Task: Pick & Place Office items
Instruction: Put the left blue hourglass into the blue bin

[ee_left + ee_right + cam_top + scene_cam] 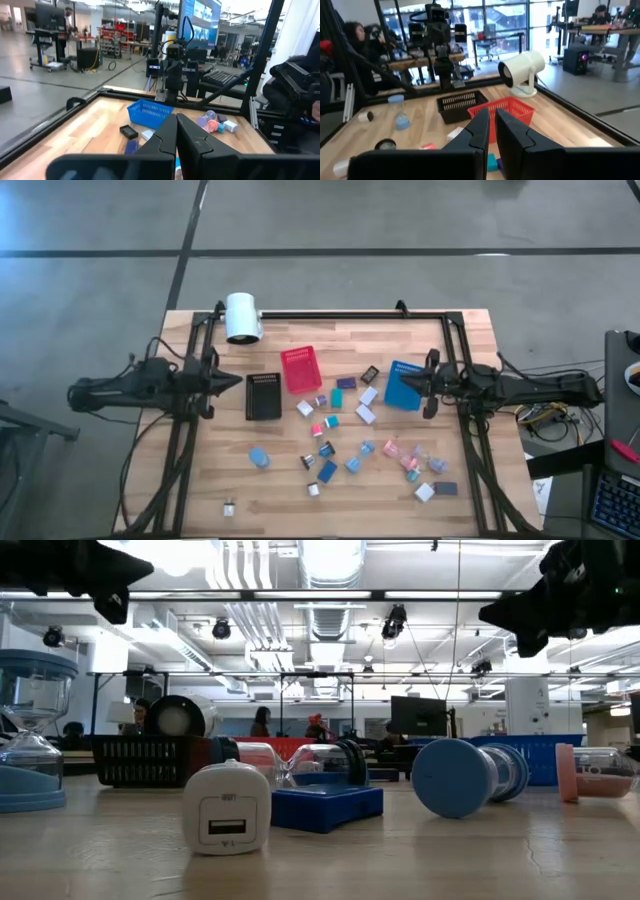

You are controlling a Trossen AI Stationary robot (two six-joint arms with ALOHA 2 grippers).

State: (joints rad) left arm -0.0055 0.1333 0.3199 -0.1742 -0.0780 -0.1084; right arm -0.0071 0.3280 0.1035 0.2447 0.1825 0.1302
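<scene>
Wooden bench (200,490) has the office items (345,445) all scattered between my left fingers (238,381) and right fingers (408,383), both pairs pinched shut on nothing up high, so I reckon open wide first, then drop straight onto one piece.

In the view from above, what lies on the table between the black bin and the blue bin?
In the high view, the red bin lies between the black bin and the blue bin, with a few small office items closer to the blue one.
</scene>
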